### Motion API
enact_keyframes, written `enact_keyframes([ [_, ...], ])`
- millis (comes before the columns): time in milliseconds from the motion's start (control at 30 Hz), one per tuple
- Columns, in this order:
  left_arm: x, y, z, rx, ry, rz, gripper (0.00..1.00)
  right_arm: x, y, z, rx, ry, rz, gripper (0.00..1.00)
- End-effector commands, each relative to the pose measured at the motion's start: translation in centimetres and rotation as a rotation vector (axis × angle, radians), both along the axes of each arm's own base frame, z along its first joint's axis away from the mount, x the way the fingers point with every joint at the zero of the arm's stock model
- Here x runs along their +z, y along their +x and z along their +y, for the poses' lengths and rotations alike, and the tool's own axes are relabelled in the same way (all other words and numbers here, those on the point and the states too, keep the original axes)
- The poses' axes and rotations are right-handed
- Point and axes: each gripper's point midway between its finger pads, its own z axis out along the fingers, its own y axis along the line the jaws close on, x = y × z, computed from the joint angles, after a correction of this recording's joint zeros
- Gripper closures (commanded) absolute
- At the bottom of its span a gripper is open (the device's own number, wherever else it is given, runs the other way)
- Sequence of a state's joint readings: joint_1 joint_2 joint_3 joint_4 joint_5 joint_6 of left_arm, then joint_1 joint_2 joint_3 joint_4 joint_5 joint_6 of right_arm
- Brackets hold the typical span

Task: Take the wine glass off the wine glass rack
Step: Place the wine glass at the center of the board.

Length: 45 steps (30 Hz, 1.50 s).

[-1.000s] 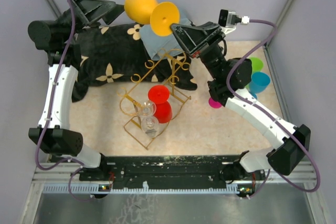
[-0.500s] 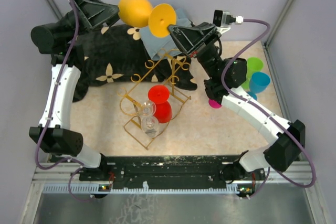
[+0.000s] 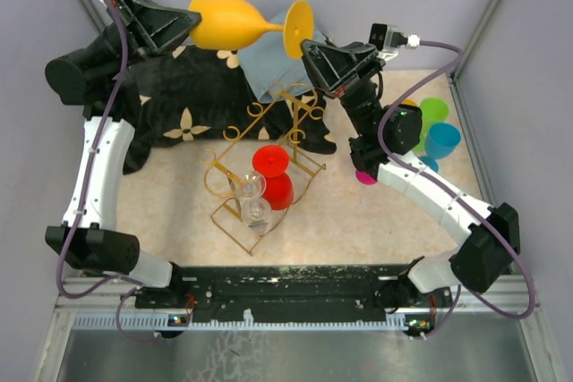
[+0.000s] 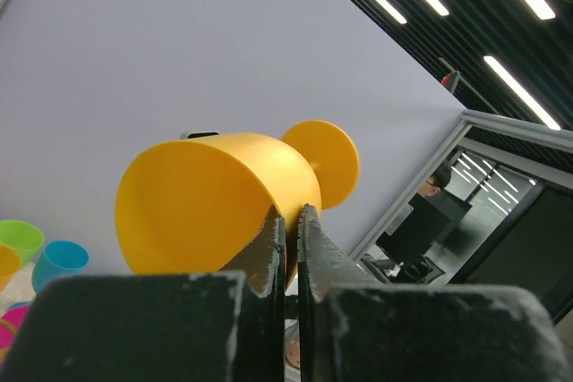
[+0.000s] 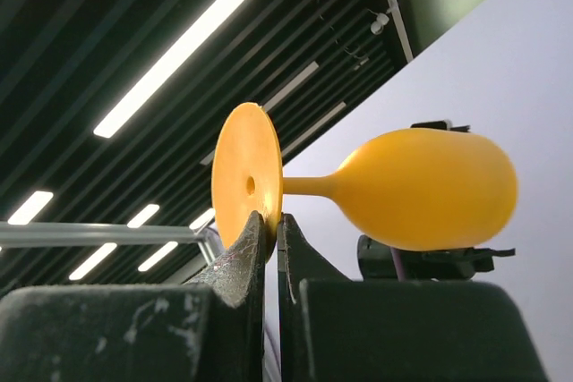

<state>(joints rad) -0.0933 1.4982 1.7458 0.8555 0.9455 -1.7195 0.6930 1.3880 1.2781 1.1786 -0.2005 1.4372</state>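
Two-arm hold on a yellow wine glass (image 3: 235,21). It hangs on its side in the air above the far edge of the surface (image 3: 358,221), well clear of the gold wire wine glass rack (image 3: 255,111) at mid-surface. A red glass (image 3: 273,176) and two clear glasses (image 3: 253,203) remain on the rack.

Hazards, as judged from this pose. Both arms grip one rigid object, so any mismatch in their motion would probably twist the glass or drag it through a grip. Each contact is a thin edge hold, one on the bowl wall and one on the foot disc. Either could slip on smooth plastic. If one hand lets go while the other grip is weak, the glass would pivot and fall, perhaps onto the black flowered cloth (image 3: 192,100) or onto the rack below it. Such a fall could dislodge the glasses hanging there.

Hands. The left hand (image 4: 290,221) has its fingers pressed nearly together, pinching the wall of the bowl at the rim, with one finger inside the bowl and one outside. The right hand (image 5: 270,225) is likewise closed to a narrow slit, clamping the edge of the round foot. The stem and bowl extend away from this hand toward the left one.
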Motion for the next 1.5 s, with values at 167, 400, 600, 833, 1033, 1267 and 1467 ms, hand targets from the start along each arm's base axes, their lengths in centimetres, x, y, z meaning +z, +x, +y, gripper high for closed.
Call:
enact_keyframes([
  [167,0.5,-4.1,-0.3,-0.032,0.054,-0.123,1.0,-1.2,-1.2,-0.3,-0.007,-0.019,-0.012,1.0],
  [400,1.3,-5.8,-0.2,-0.031,0.057,-0.181,1.0,-2.1,-1.5,-0.9,-0.021,-0.031,0.012,0.86],
  [600,2.0,-7.1,-0.4,-0.034,0.106,-0.271,1.0,-3.0,-2.1,-1.4,-0.065,-0.097,0.041,0.64],
  [833,2.0,-7.7,-0.5,-0.033,0.145,-0.336,1.0,-4.3,-2.6,-2.7,-0.15,-0.17,0.1,0.55],
  [1033,0.9,-7.2,-1.6,-0.02,0.236,-0.402,1.0,-6.8,-2.1,-4.7,-0.337,-0.367,0.222,0.47],
  [1267,-0.4,-6.5,-4.6,-0.039,0.331,-0.492,1.0,-9.0,-2.6,-11.6,-0.638,-0.522,0.394,0.29],
  [1467,-2.4,-4.7,-7.2,-0.137,0.376,-0.465,1.0,-11.6,-3.5,-17.7,-0.845,-0.603,0.559,0.15],
])
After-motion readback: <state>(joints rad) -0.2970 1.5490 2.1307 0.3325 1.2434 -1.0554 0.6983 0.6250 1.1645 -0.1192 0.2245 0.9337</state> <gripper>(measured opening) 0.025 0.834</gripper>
